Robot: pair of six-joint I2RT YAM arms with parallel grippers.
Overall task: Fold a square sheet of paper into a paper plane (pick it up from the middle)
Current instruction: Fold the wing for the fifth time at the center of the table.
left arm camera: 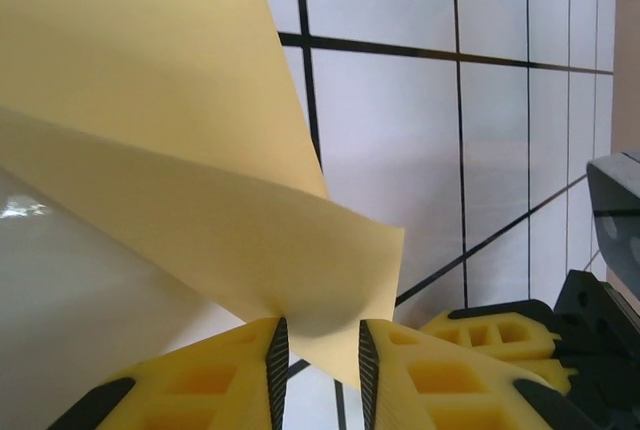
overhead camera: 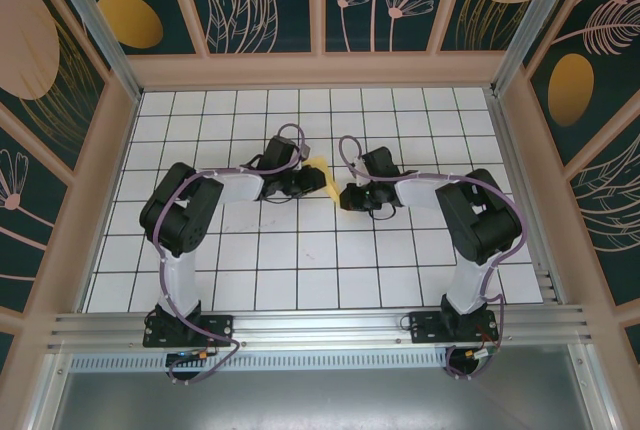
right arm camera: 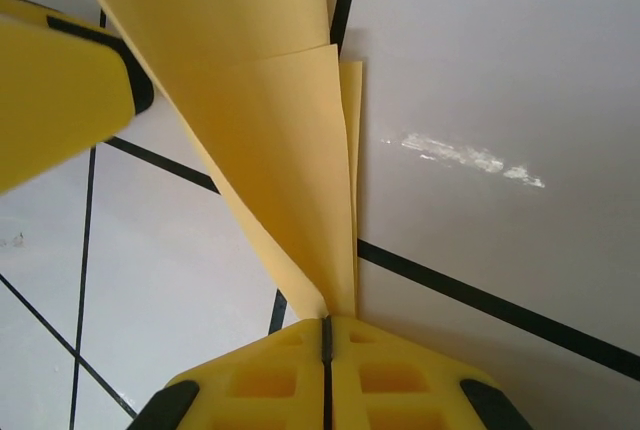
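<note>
**Paper and pincers.** The yellow paper sheet is on the white gridded bench near its middle, and it is between my two pincers. From above it shows as a small pale strip, with my left pincer just to its left. My right pincer sits just to its right and a little nearer me.

**Right pincer.** In the right wrist view, my right pincer is closed flat, its yellow pads meeting on a line. The paper sheet is pinched at its lower point there. From that point it rises as a narrow wedge of overlapping layers, with one straight fold edge showing. The bench lies behind it.

**Left pincer.** In the left wrist view, my left pincer stands slightly parted. A corner of the paper sheet dips into the gap between the ribbed pads. I cannot tell whether the pads press it. The sheet spreads up and to the left in two broad curved planes, over the bench.

**Arm pose.** My left arm rises from its base at the near edge and bends sharply at the elbow. Its forearm runs right, toward the bench centre. My right arm mirrors it, with the forearm running left. The two wrists almost meet.
</note>
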